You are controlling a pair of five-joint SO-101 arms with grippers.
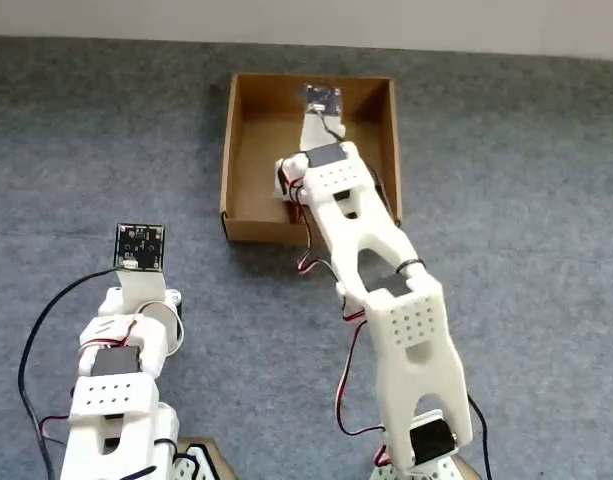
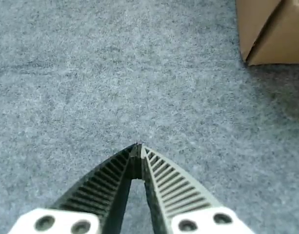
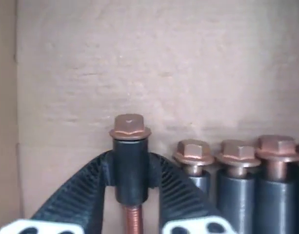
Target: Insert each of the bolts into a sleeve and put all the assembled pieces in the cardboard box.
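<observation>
Nearest the bases, the left arm sat folded back over the grey carpeted table, well apart from the cardboard box. The left claw pointed down at the bare carpet, its two ribbed jaws closed tip to tip with nothing between them. A corner of the box showed beyond it.

Farther on, the right arm stretched forward over the near wall of the box, with its wrist inside the walls. The right claw was clamped around the middle of a black sleeve. A copper-coloured bolt ran through that sleeve: its hex head sat against one end, and its threaded shank stuck out of the other end between the jaws. Whether this piece touched the cardboard could not be told.

Just beside it, at least three more assembled pieces stood side by side in a row inside the box, parallel to the held one, with their bolt heads pointing the same way.
</observation>
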